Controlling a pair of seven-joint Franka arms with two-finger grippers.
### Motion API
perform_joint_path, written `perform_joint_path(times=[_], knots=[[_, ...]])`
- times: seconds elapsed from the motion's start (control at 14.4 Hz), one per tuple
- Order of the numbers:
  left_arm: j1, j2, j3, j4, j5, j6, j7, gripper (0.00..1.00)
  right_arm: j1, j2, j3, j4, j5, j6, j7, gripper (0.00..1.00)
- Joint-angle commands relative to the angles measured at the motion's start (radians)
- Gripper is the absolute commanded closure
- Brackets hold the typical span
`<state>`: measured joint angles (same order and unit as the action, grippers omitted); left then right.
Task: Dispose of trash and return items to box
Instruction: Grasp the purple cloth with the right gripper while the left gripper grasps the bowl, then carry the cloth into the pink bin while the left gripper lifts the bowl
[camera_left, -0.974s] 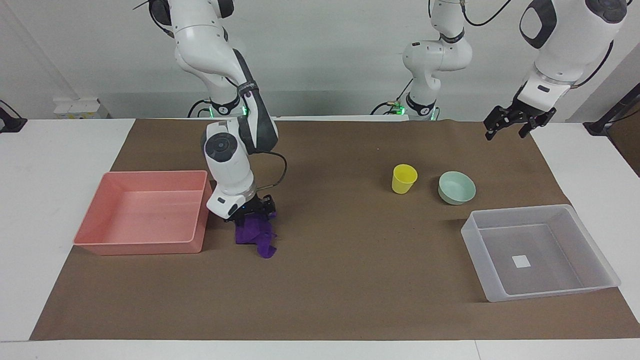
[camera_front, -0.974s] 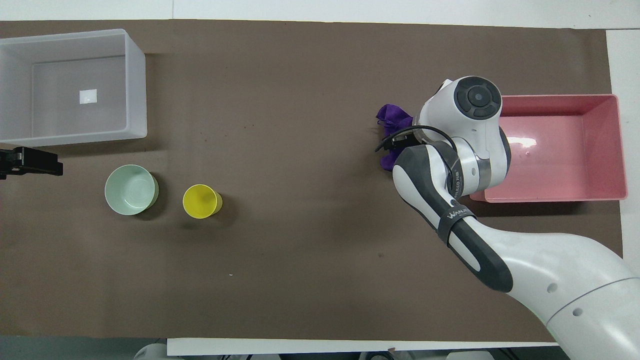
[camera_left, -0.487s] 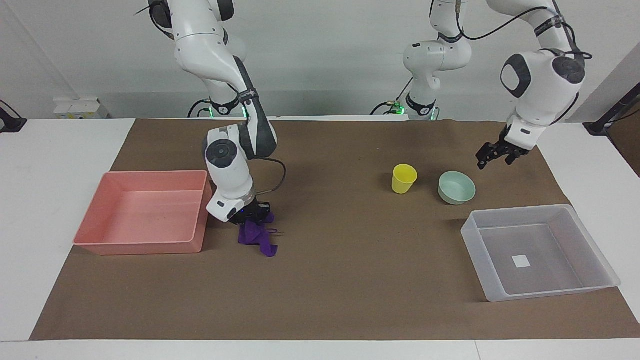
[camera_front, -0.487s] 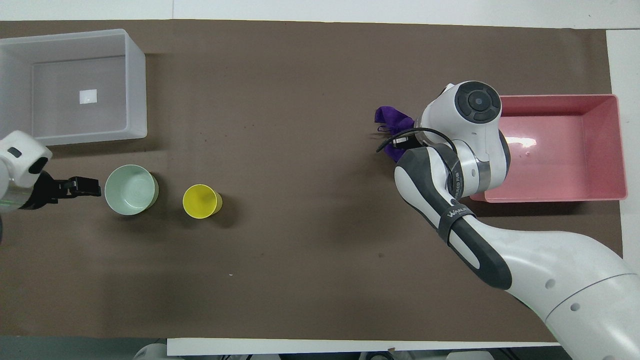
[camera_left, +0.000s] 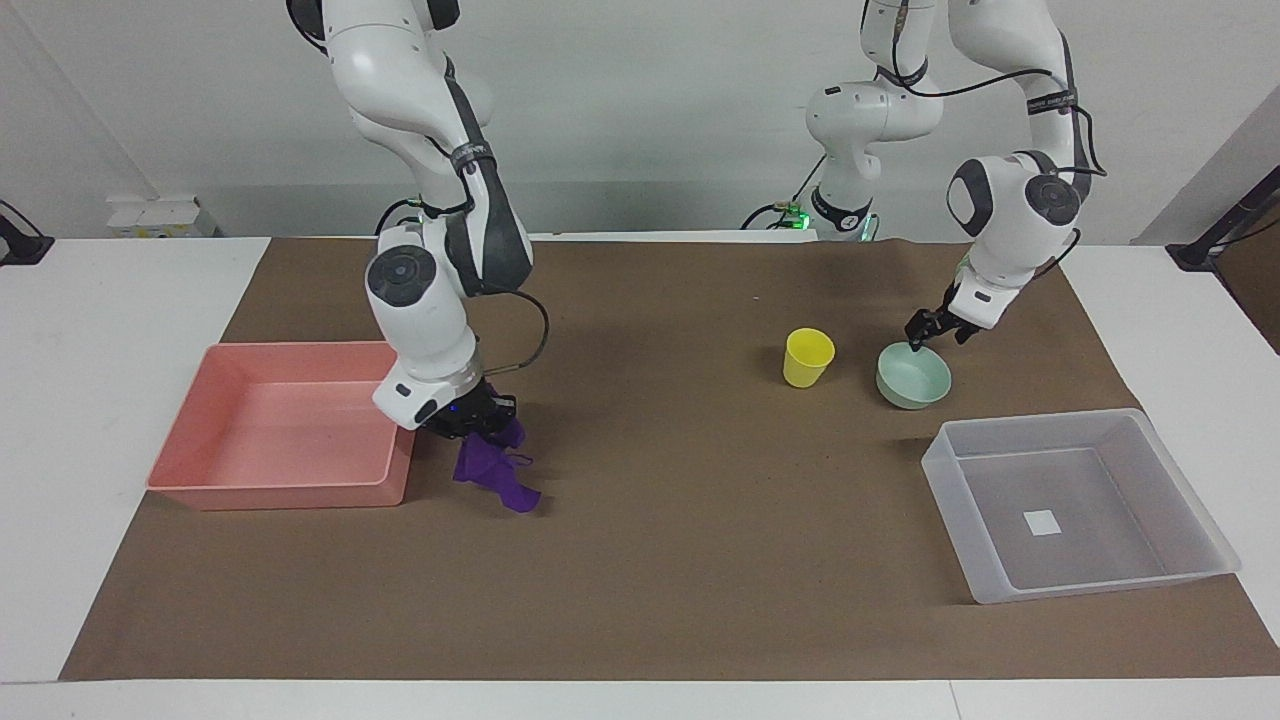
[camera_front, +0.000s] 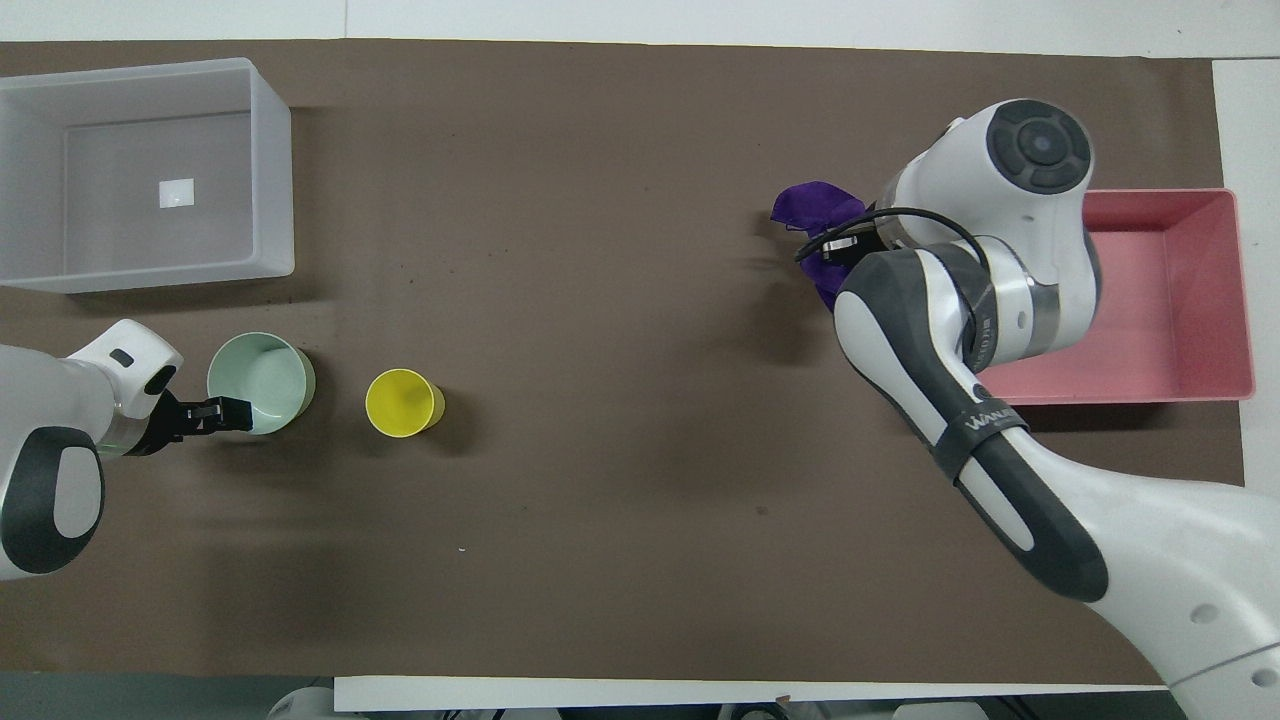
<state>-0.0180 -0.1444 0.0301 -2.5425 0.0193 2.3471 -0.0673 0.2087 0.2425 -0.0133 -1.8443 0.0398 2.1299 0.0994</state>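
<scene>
Right claw (camera_left: 478, 415) pinched shut on the purple rag (camera_left: 490, 468) — cloth hanging in folds beneath it, the lowest tail apparently brushing the brown mat (camera_left: 660, 560) or just clear of it; hard to tell which. Held right beside the pink tray (camera_left: 210, 478), at the tray's wall toward the middle of the surface (camera_left: 80, 420), not yet over the rim. Lifted that way, by the look of it, so the rag can clear the wall and drop inside; the dangling tail could catch on the rim if carried across too low.

Left claw (camera_left: 934, 329) down at the mint-green bowl (camera_left: 913, 376), at the part of the rim nearest the robots and toward the left arm's end of the surface. Fingers are spread wide, with nothing gripped — seemingly set to straddle the bowl's wall for a rim pinch, though contact cannot be confirmed.

Yellow cup (camera_left: 808, 357) upright just beside the bowl, toward the middle of the mat, untouched. Clear-grey box (camera_left: 1190, 480) near the mat's corner farthest from the robots at the left arm's end, holding only its white sticker (camera_left: 1042, 522) — close to bowl and cup, so a short carry for each. Neither item returned yet, trash not yet dropped.
</scene>
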Motion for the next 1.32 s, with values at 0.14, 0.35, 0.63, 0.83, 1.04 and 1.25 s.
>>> perform_joint_path(times=[0.14, 0.35, 0.63, 0.83, 1.04, 1.25], knots=[[-0.008, 0.044, -0.001, 0.030, 0.004, 0.060, -0.025, 1.00, -0.090, -0.098, -0.004, 0.115, -0.018, -0.243, -0.030, 1.00], [-0.028, 0.057, -0.003, 0.117, 0.004, -0.020, -0.020, 1.00, -0.198, -0.140, -0.005, 0.070, -0.020, -0.301, -0.141, 1.00], [-0.060, 0.054, -0.003, 0.364, -0.010, -0.328, -0.031, 1.00, -0.316, -0.192, -0.005, -0.082, -0.021, -0.219, -0.273, 1.00], [-0.051, 0.055, -0.001, 0.513, -0.036, -0.475, -0.029, 1.00, -0.374, -0.180, -0.005, -0.179, -0.020, -0.083, -0.358, 0.98], [-0.039, 0.121, 0.013, 0.672, -0.082, -0.491, -0.031, 1.00, -0.384, -0.175, -0.005, -0.249, -0.021, 0.007, -0.368, 0.97], [0.018, 0.320, 0.014, 0.874, -0.137, -0.399, -0.037, 1.00, -0.387, -0.138, -0.005, -0.257, -0.021, 0.059, -0.368, 0.85]])
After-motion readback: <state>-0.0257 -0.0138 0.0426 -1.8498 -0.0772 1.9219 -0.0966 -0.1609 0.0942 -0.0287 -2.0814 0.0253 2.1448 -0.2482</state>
